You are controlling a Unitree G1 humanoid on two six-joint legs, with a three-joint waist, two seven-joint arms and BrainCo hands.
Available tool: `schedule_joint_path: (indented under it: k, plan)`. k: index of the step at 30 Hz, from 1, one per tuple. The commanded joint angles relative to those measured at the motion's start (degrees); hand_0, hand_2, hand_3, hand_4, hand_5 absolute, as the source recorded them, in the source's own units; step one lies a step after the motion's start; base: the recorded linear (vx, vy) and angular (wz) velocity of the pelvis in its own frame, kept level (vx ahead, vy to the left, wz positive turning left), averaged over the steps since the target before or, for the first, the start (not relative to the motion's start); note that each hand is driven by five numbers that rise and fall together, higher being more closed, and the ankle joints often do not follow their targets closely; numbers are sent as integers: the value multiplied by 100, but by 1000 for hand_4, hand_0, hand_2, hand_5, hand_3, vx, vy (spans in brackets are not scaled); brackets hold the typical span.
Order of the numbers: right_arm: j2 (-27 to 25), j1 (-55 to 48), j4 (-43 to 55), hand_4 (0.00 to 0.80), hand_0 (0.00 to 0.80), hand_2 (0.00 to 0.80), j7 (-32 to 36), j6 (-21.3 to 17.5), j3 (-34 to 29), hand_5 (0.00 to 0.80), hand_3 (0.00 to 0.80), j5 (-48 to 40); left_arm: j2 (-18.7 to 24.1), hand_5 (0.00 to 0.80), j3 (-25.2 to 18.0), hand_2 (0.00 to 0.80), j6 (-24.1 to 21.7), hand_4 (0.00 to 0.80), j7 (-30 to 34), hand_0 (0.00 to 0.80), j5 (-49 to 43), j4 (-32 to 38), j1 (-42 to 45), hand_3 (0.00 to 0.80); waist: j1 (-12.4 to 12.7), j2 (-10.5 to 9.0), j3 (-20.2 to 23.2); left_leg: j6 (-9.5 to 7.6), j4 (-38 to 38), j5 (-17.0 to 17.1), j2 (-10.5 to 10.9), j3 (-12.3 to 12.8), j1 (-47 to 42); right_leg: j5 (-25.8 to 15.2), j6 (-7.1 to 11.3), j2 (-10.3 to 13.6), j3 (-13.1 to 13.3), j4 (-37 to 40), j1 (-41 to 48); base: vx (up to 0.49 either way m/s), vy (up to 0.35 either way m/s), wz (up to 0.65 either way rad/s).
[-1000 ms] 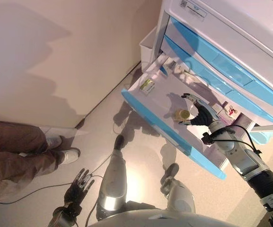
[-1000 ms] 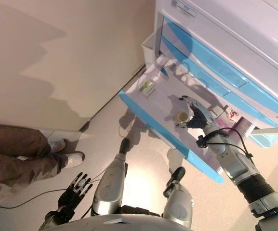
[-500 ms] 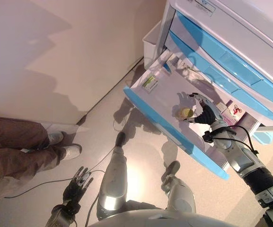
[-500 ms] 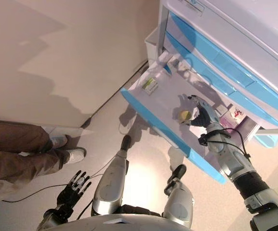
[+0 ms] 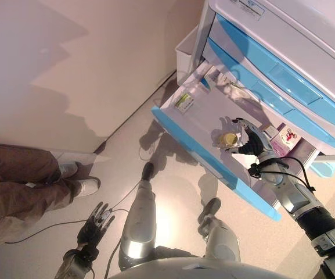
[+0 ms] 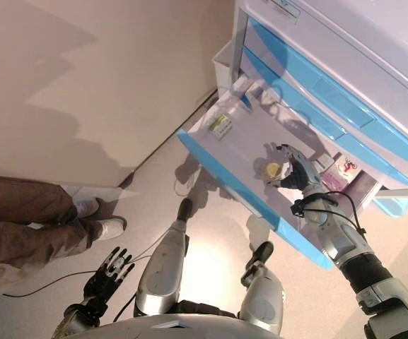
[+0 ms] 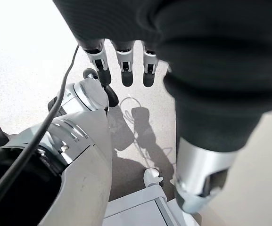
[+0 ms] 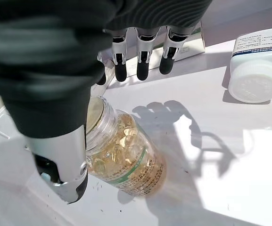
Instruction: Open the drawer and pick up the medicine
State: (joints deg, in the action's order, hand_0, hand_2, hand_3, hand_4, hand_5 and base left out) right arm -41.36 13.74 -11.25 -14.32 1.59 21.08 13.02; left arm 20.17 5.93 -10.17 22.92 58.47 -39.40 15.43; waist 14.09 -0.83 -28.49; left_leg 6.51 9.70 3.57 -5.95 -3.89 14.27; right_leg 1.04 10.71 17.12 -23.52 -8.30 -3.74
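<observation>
A drawer [image 5: 186, 142] of the white and blue cabinet stands pulled out. On its white floor stands a clear medicine bottle [image 5: 229, 139] of yellow capsules, upright. My right hand [image 5: 250, 142] is inside the drawer right at the bottle. In the right wrist view the thumb [image 8: 60, 162] sits against the bottle [image 8: 126, 162] near its lid, and the straight fingers [image 8: 143, 59] reach past it without curling round. My left hand [image 5: 95, 224] hangs open low beside my body, far from the drawer.
A white-capped pill bottle [image 8: 256, 70] lies on its side in the drawer near the hand. A small green-labelled box [image 5: 183, 102] lies at the drawer's far end and a pink box [image 5: 286, 139] at its back. A person's legs [image 5: 22, 186] stand at the left by the wall.
The camera has shifted a little. My right hand has moved in closer to the capsule bottle; the bottle still stands on the drawer floor. The left hand has stayed put.
</observation>
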Motion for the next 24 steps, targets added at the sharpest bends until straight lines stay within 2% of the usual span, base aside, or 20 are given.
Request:
schedule_joint_path:
  k: [1,24]
  plan:
    - [-89,32,90,0,0,0,-4,-93,23,0,0,73,220,0,136,0,-65,0,82,0,-58,154,145,0,66,37,92,-338,245,-341,-10,107,-137,-298,-147,54,54,-502,-455,0,0,0]
    - [91,170,-323,0,0,0,106,-10,167,0,0,54,240,0,144,0,-41,0,47,0,-58,145,57,0,129,18,34,-364,226,-322,23,58,-93,-303,-169,31,-16,-500,-470,0,0,0]
